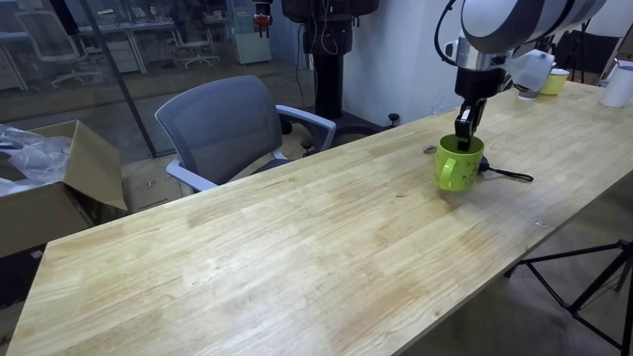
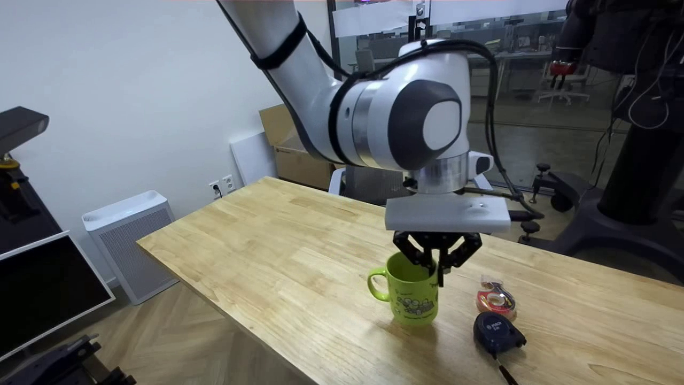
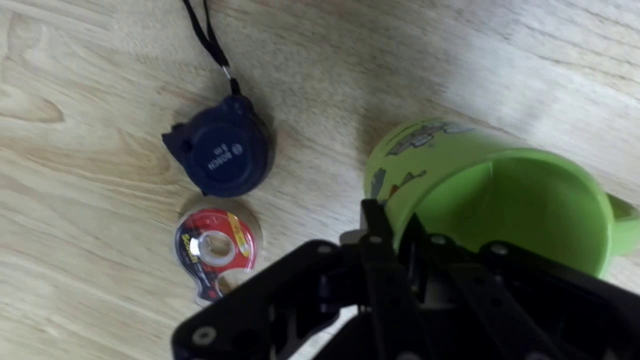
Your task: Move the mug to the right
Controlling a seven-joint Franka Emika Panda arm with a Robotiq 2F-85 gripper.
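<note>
The lime-green mug shows in both exterior views (image 1: 465, 170) (image 2: 414, 297) and in the wrist view (image 3: 530, 200). It is upright or nearly so and seems to hang slightly above the wooden table (image 1: 247, 257), with a shadow beneath it. My gripper (image 1: 464, 143) points down at the mug's rim. In the wrist view my gripper (image 3: 392, 215) has one finger inside the mug and one outside, shut on the wall. In an exterior view my gripper (image 2: 436, 272) grips the rim on the side away from the loop handle (image 2: 377, 284).
A dark blue tape measure (image 2: 497, 331) with a black strap and a red tape dispenser (image 2: 496, 299) lie beside the mug. A pale yellow cup (image 1: 555, 81) and a white cylinder (image 1: 618, 84) stand at the table's far end. A grey chair (image 1: 222, 128) stands at one edge.
</note>
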